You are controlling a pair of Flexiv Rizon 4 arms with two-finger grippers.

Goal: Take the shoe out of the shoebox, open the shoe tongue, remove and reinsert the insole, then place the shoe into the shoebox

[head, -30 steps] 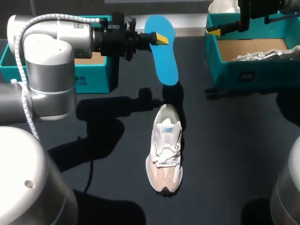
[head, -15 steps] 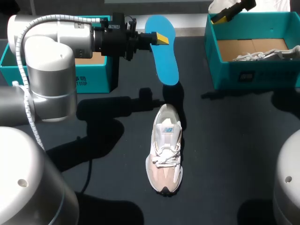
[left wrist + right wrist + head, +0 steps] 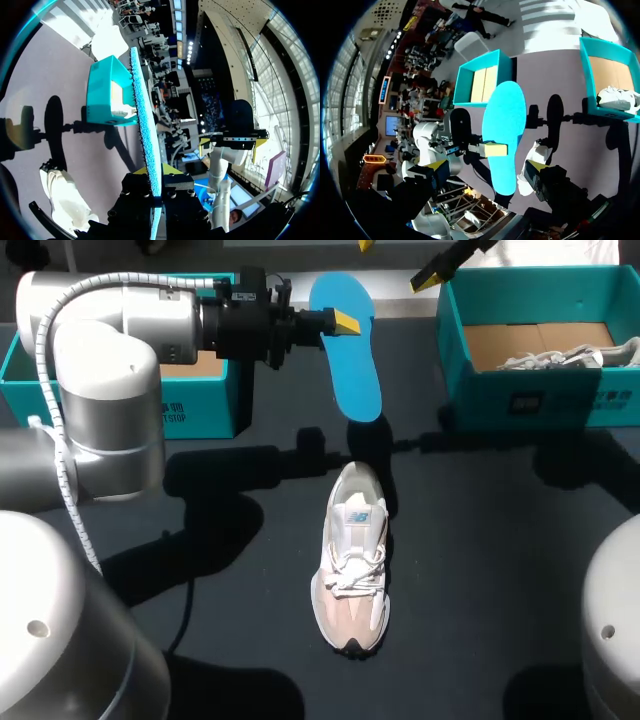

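A blue insole hangs above the table's far middle, with my left gripper shut on its edge. In the left wrist view the insole stands edge-on between the yellow tips of the left gripper. The white and pink shoe lies on the dark table below it, toe towards the near edge. My right gripper is open at the far edge, just right of the insole, holding nothing. From the right wrist view the insole shows flat-on, with the shoe beneath it.
A teal shoebox at the far right holds another white shoe. A second teal box stands at the far left behind my left arm. My right gripper also shows in the left wrist view beyond the insole.
My right gripper has left the right shoebox and swung left along the far edge towards the insole. The left arm, the insole and the shoe have stayed put.
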